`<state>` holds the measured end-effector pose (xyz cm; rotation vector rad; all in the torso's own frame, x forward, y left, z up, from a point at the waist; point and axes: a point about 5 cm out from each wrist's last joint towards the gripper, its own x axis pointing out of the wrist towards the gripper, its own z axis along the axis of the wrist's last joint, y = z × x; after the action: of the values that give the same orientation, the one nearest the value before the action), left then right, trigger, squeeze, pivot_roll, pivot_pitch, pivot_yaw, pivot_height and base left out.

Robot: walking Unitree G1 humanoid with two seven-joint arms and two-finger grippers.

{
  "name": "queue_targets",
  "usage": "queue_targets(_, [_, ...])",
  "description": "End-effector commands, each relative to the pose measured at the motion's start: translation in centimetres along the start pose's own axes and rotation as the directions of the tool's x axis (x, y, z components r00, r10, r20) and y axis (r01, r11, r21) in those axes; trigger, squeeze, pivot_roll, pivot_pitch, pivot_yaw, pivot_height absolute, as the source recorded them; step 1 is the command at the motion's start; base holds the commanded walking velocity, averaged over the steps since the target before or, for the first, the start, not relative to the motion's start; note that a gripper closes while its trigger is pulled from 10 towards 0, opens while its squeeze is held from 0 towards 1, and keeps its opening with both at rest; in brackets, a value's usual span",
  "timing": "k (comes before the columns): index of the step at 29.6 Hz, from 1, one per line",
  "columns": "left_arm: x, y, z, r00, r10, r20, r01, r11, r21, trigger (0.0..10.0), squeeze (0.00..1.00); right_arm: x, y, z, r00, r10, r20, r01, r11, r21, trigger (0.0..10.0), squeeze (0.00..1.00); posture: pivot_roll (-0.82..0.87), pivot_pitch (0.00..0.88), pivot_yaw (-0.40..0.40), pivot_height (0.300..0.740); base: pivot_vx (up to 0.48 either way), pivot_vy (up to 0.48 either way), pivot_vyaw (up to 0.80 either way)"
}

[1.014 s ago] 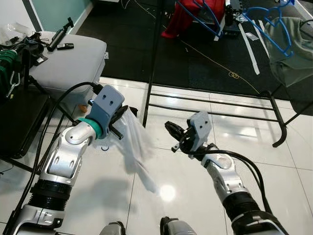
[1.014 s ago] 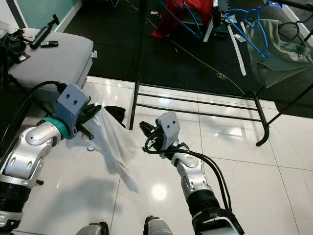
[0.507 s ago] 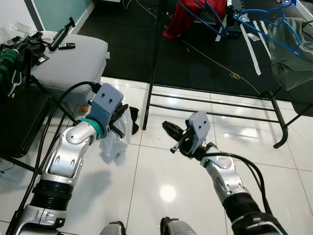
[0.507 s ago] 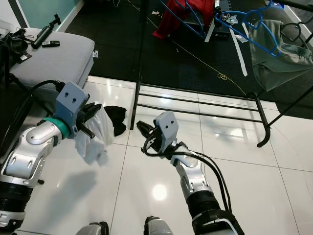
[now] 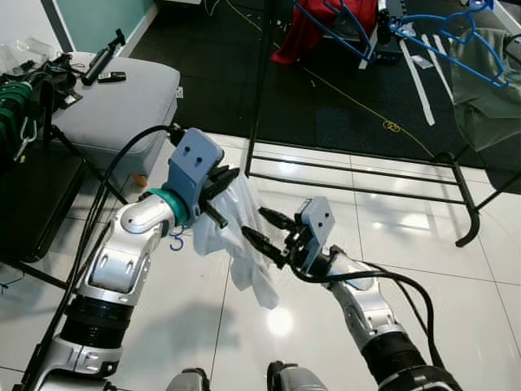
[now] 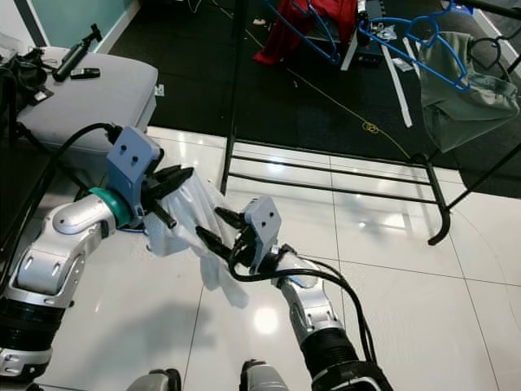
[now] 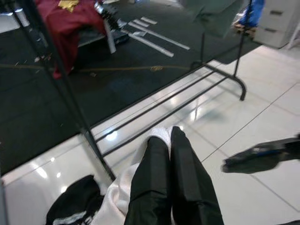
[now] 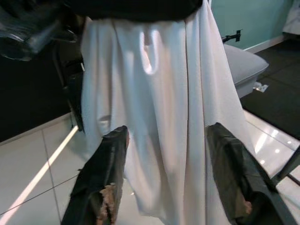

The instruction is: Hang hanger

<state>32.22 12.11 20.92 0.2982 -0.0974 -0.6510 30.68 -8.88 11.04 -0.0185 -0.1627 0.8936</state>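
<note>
My left gripper (image 5: 226, 181) is shut on the top of a white garment (image 5: 244, 248) and holds it up over the tiled floor. The left wrist view has both black fingers (image 7: 159, 159) pressed together on the white cloth (image 7: 123, 187). A small blue hook (image 5: 175, 242) pokes out under the left wrist. My right gripper (image 5: 263, 228) stands open just right of the hanging cloth, fingertips near its folds. From the right wrist, the garment (image 8: 159, 93) hangs right before the spread fingers (image 8: 108, 173).
A black clothes rack (image 5: 358, 175) stands ahead, its upright post (image 5: 259, 98) just beyond the garment. Blue hangers (image 5: 456, 37), a red garment (image 5: 313, 28) and a grey-green garment (image 5: 488, 98) hang at the back. A grey ottoman (image 5: 114, 98) is at the left. A black cloth (image 7: 75, 206) lies on the floor.
My left gripper has swung right and up with the white garment. My right gripper has moved left to the cloth, and its fingers have spread apart.
</note>
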Motion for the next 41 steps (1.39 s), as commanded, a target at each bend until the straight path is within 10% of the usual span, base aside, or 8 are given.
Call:
queue_targets(1, [0.3,-0.6,1.2,0.999,-0.035,0.039,0.035,0.999,-0.006,10.0,0.0,-0.2,-0.2,0.2,1.0,-0.013,0.007,0.013,1.0,-0.022,10.0,1.0,-0.01,0.116,-0.016,0.74,0.0,0.0,0.0])
queue_targets(12, [0.5,-2.8,2.9,0.982,-0.17,0.078,0.171,0.985,-0.005,10.0,0.0,0.3,-0.5,-0.4,0.997,-0.039,-0.063,0.034,0.997,-0.074,10.0,1.0,0.0,0.117,-0.015,0.74,0.0,0.0,0.0])
queue_targets(13, [0.5,-2.8,2.9,0.981,-0.176,0.075,0.177,0.984,-0.005,10.0,0.0,0.4,-0.5,-0.4,0.997,-0.04,-0.063,0.035,0.996,-0.076,10.0,0.28,0.0,0.117,-0.015,0.74,0.0,0.0,0.0])
queue_targets(14, [0.5,-2.8,2.9,0.981,-0.177,0.073,0.178,0.984,-0.006,10.0,0.0,0.4,-0.6,-0.4,0.997,-0.041,-0.061,0.036,0.996,-0.076,10.0,0.28,0.0,0.117,-0.015,0.74,0.0,0.0,0.0])
queue_targets(15, [0.5,-2.9,2.9,0.981,-0.178,0.072,0.179,0.984,-0.006,10.0,0.0,0.5,-0.6,-0.3,0.997,-0.043,-0.06,0.038,0.996,-0.078,10.0,0.0,0.0,0.117,-0.015,0.74,0.0,0.0,0.0])
queue_targets(41, [0.4,-4.0,4.9,0.968,-0.232,0.101,0.237,0.97,-0.045,10.0,0.0,1.7,-0.8,0.1,0.999,-0.001,-0.037,-0.001,0.999,-0.051,10.0,0.0,0.0,0.122,-0.016,0.74,0.0,0.0,0.0])
